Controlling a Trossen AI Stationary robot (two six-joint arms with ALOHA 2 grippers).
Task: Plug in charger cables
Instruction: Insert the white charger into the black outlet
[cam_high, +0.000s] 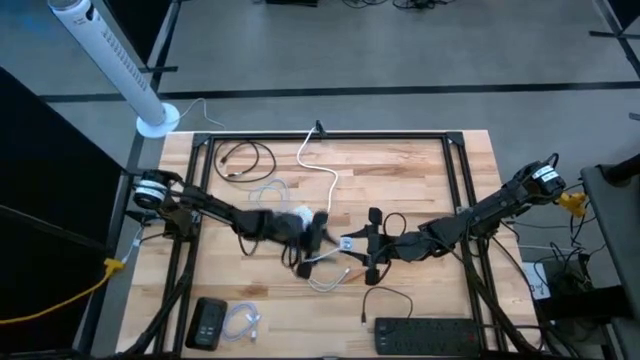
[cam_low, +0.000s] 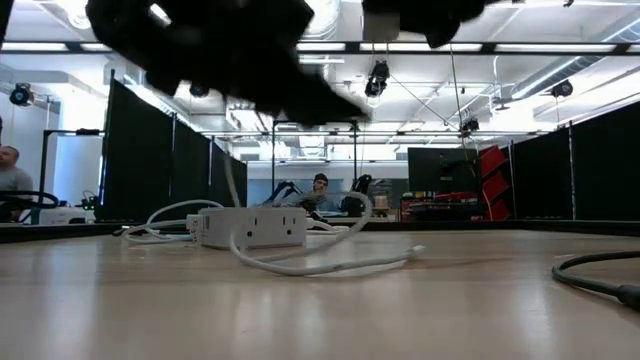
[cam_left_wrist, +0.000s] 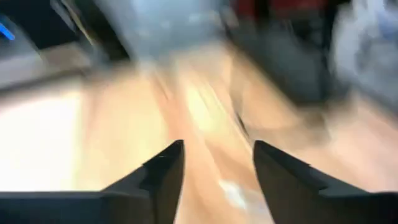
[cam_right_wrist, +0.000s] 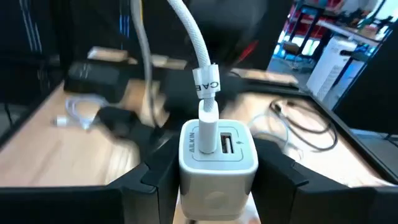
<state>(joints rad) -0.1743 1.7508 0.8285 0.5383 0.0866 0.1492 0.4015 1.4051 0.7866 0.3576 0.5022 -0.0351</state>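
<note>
Right wrist view: the right gripper (cam_right_wrist: 214, 180) clasped a white charger block (cam_right_wrist: 217, 155) with one white cable (cam_right_wrist: 194, 46) plugged in; the left gripper (cam_left_wrist: 217, 180) stood open, empty; other cables (cam_high: 245, 158) remained loose.

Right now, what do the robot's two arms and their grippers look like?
Both arms are dark, slim and jointed. The left arm has a round silver-white part near its base; the right arm has a similar white-marked joint. The left gripper has two black, wedge-shaped fingers; the right gripper has black, angular ones.

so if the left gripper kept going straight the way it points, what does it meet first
Probably the table top, passing below the right gripper, which holds a white charger block with a white cable plugged in. The left gripper is open; depth is unclear.
</note>
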